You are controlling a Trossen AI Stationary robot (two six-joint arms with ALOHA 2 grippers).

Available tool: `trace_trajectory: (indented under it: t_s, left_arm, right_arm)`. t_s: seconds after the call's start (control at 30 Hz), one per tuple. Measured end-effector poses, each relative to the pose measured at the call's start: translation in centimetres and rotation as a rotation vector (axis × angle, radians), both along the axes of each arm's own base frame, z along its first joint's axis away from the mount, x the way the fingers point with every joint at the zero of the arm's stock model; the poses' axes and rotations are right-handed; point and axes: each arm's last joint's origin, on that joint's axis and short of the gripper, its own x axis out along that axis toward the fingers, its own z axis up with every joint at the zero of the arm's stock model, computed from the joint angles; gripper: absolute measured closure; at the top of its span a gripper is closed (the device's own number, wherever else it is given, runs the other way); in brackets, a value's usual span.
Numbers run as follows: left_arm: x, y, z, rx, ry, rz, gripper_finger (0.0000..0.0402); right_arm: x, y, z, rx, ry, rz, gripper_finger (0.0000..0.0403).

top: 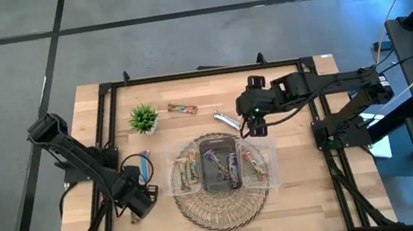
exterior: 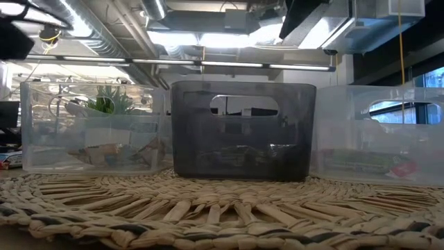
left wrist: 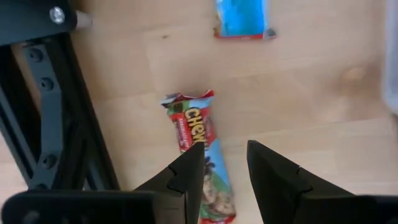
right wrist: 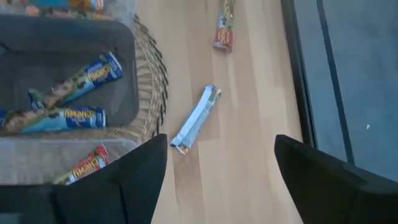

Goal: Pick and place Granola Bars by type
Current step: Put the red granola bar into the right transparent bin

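My left gripper is low over a red Chewy bar; my right gripper waits wide open.

My left gripper is at the left side of the wooden table, and its 2 fingers are still above the red Chewy bar, with a small gap between them. A blue bar lies near on the wood. My right gripper hangs released above a silver bar, beside the woven mat. A red-brown bar lies near the green plant. The dark middle bin holds 2 blue bars; the 2 clear bins beside it hold other bars.
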Motion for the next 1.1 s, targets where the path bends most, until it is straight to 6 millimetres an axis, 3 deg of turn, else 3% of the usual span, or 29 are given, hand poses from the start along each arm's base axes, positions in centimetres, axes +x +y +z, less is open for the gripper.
trace_trajectory:
  t_s: [0.23,0.7,1.1]
  left_arm:
    - [-0.9,-0.1,-1.4,-0.047,0.059,-0.003,0.0288]
    - [-0.9,0.0,-1.5,-0.008,0.027,-0.008,0.0280]
    - [-0.9,0.0,-1.5,0.003,0.019,-0.011,0.0150]
  right_arm:
    - [0.4,0.0,0.2,0.006,-0.046,-0.006,0.0106]
    - [0.6,0.0,0.4,0.004,-0.074,-0.001,0.0106]
    - [0.6,0.0,0.4,0.003,-0.073,0.000,0.0106]
